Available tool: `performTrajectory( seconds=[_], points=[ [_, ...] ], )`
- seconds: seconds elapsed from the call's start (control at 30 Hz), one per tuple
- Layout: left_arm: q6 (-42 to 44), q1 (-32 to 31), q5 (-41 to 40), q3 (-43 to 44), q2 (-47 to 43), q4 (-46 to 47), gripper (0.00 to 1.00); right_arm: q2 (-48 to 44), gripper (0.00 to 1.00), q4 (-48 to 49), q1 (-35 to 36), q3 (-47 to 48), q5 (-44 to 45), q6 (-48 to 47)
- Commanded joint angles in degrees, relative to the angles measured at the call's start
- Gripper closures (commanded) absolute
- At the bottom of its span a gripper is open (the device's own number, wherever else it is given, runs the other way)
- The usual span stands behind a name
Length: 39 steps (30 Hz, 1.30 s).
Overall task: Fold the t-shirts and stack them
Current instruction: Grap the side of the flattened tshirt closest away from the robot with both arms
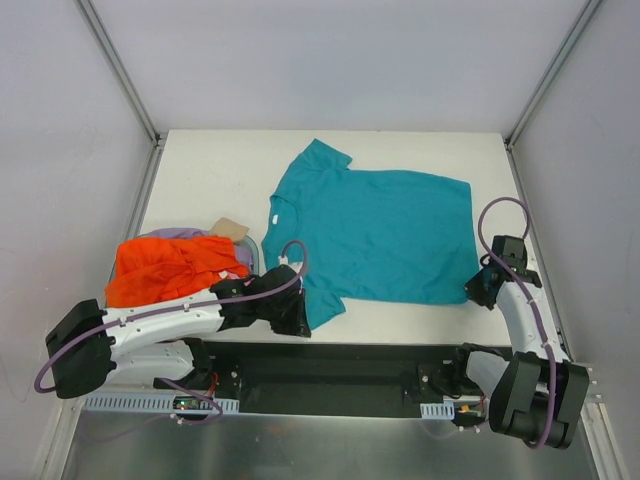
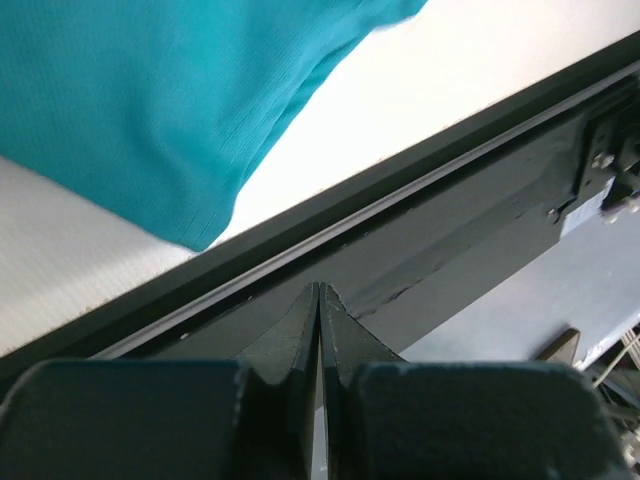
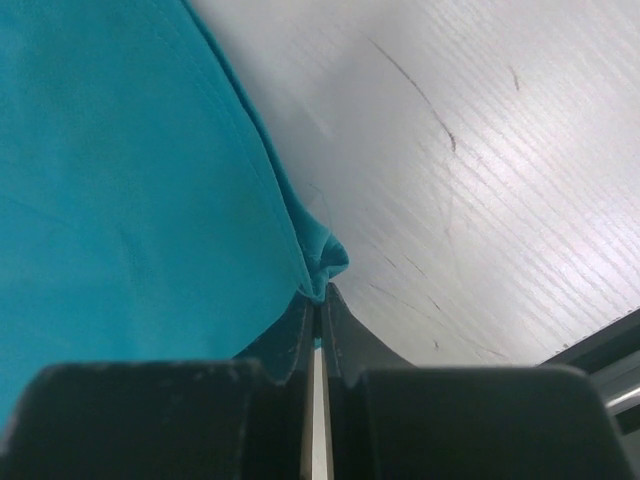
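Note:
A teal t-shirt point(image 1: 380, 235) lies spread flat on the white table point(image 1: 210, 170), collar to the left and hem to the right. My right gripper point(image 1: 478, 290) is at its near right hem corner, shut on a pinch of the teal cloth point(image 3: 325, 262) bunched at the tips point(image 3: 320, 292). My left gripper point(image 1: 297, 322) is shut and holds nothing, hanging over the table's dark front rail point(image 2: 420, 230) just beside the near teal sleeve point(image 2: 130, 100). An orange t-shirt point(image 1: 170, 268) lies crumpled at the left, with a lavender one point(image 1: 178, 233) peeking out behind it.
A small tan card piece point(image 1: 230, 228) rests by the heap of shirts. Grey walls and slanted metal frame posts point(image 1: 120, 70) enclose the table. The black base rail point(image 1: 330, 365) runs along the near edge between the two arm bases.

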Motion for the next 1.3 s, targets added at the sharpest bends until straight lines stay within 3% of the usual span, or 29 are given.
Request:
performTrajectory(
  seconds=[0.0,0.17,0.33,0.37,0.4,0.47,0.5,0.53,0.73,1.03,1.13,1.27],
  points=[
    [5.12,-0.09,-6.59,7.2,0.32,0.7,1.0,-0.27,0.99,-1.57,0.15,2.24,-3.22,-2.11],
    [10.84,3.07,-7.38,14.06,4.36,0.87,1.0,0.43,0.99,-2.26,0.15,5.66,-4.54,-2.55],
    [13.05,5.98,-4.31,13.29,4.46,-0.53,1.0,2.1,0.99,-3.15,0.15,7.87,-4.89,-3.78],
    [12.26,5.98,-4.13,12.67,4.11,-2.02,0.84,2.19,0.99,-3.32,0.15,7.96,-4.72,-3.78],
    [11.91,5.89,-3.87,11.96,3.76,-2.9,0.75,2.45,0.99,-3.32,0.15,7.79,-4.8,-3.95],
    [9.63,5.98,-2.99,9.24,3.31,-4.05,0.66,2.71,0.99,-3.24,0.15,7.7,-4.98,-4.04],
    [8.75,5.89,-2.38,8.28,3.4,-4.57,0.55,2.89,0.99,-3.15,0.15,7.43,-4.98,-4.04],
    [7.87,5.89,-0.63,6.61,4.01,-4.67,0.53,2.98,0.99,-3.15,0.15,7.43,-5.07,-4.13],
    [3.03,5.45,0.7,2.47,4.9,-6.42,0.6,3.15,0.99,-2.71,0.15,7.08,-5.33,-4.57],
    [0.21,4.93,-3.43,2.37,8.05,-6.69,0.62,3.86,0.99,-2.0,0.15,6.82,-6.38,-4.92],
    [0.21,5.01,-4.04,3.17,9.99,-6.78,0.76,3.68,0.99,-2.18,0.15,6.82,-5.94,-4.92],
    [0.13,4.57,-4.57,3.78,12.71,-6.25,0.8,3.77,0.99,-2.01,0.15,6.64,-5.86,-5.01]
  ],
)
